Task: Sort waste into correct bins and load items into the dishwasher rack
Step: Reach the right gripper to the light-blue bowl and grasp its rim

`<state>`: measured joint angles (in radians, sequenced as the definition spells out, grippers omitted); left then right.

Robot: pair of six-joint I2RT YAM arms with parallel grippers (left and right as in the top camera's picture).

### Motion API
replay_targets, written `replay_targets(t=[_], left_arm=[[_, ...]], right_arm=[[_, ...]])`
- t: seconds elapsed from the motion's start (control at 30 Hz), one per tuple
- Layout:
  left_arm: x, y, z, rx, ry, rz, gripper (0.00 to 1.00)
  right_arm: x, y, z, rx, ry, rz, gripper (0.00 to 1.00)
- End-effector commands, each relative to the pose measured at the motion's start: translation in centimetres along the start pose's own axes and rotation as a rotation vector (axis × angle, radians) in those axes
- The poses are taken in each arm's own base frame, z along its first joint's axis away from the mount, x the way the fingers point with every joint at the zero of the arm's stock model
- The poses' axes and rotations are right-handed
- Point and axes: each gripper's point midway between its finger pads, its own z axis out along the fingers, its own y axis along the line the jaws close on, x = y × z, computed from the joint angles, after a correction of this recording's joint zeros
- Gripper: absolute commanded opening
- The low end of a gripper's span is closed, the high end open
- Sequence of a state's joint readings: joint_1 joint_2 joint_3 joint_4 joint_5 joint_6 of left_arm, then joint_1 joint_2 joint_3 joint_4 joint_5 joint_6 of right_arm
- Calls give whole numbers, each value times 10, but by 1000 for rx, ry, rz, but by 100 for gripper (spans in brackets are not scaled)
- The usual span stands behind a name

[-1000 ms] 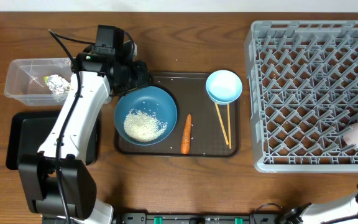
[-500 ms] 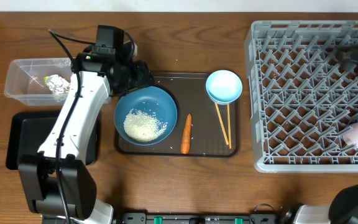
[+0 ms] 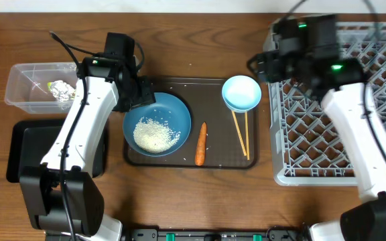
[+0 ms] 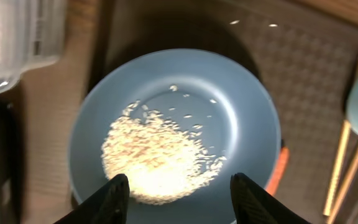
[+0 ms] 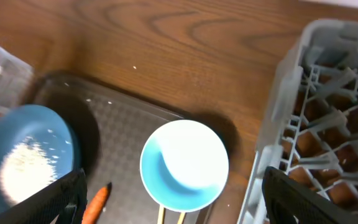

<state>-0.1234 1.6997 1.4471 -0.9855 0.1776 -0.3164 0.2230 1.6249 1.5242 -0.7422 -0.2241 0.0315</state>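
The wide dark-blue bowl (image 3: 173, 110) sits on the brown serving tray (image 3: 220, 159) and holds a heap of white rice (image 3: 156, 134). My left gripper (image 3: 139, 99) is open just over the bowl's back-left rim; in the left wrist view its fingers (image 4: 182, 190) straddle the rice (image 4: 160, 155). An orange carrot (image 3: 201, 143) lies right of the bowl. A small light-blue bowl (image 3: 241, 92) and wooden chopsticks (image 3: 241, 134) lie further right. My right gripper (image 3: 263, 65) is open above the rack's left edge. The grey dishwasher rack (image 3: 334, 100) is at the right.
A clear tub (image 3: 29, 77) at the left holds a foil ball (image 3: 62, 90) and a yellow-green wrapper (image 3: 51, 86). A black tray (image 3: 19, 150) lies in front of it, partly under my left arm. My right arm crosses the rack and hides its middle and back-left part.
My right arm has swung from the rack's right side to above its left edge. My left gripper has shifted slightly over the dark-blue bowl's rim.
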Motion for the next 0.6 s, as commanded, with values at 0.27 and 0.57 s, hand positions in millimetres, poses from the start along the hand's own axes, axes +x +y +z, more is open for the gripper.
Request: replay_targets(t=[0.27,0.57], left_arm=[[0,10,-10,-56,-21,9,54],[0,10,-10,-56,-21,9,54]], right_arm=[[27,6,61,242,111,-66,83],[61,-23,108,352,222,-22,81]])
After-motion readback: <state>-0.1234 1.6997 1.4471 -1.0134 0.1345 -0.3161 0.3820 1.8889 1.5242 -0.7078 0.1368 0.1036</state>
